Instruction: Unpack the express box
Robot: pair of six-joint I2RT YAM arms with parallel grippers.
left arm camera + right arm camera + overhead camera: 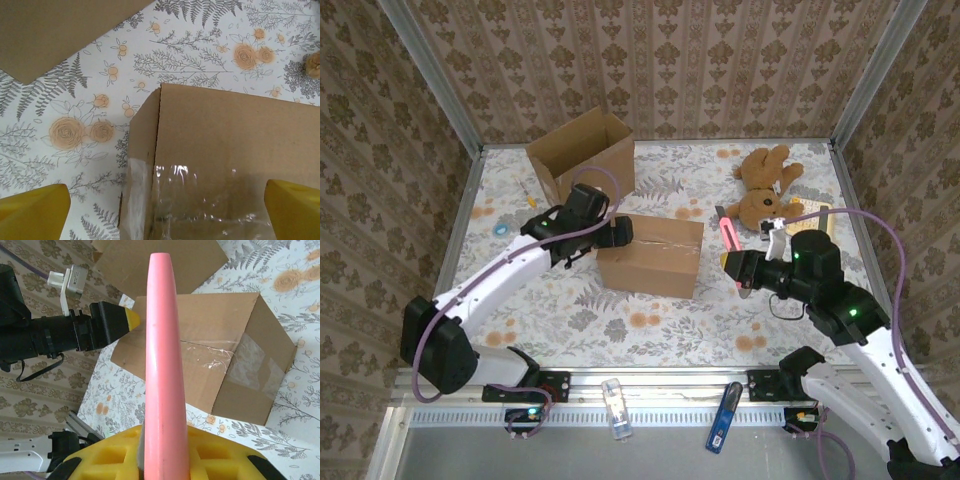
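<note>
we judge the taped express box (652, 255) near the table's (560, 320) middle light, stiff and tape-slick, best steadied by its taped end walls, where our left gripper (617, 233) gapes wide while our right gripper (745, 266) clamps a pink tool (726, 235).

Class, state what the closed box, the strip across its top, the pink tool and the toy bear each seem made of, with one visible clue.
The closed box: brown cardboard, matte, creased folded edges. The strip: clear glossy plastic tape, it glints. The pink tool: probably smooth plastic, faint sheen. The toy bear: plush fabric, fuzzy outline.
</note>
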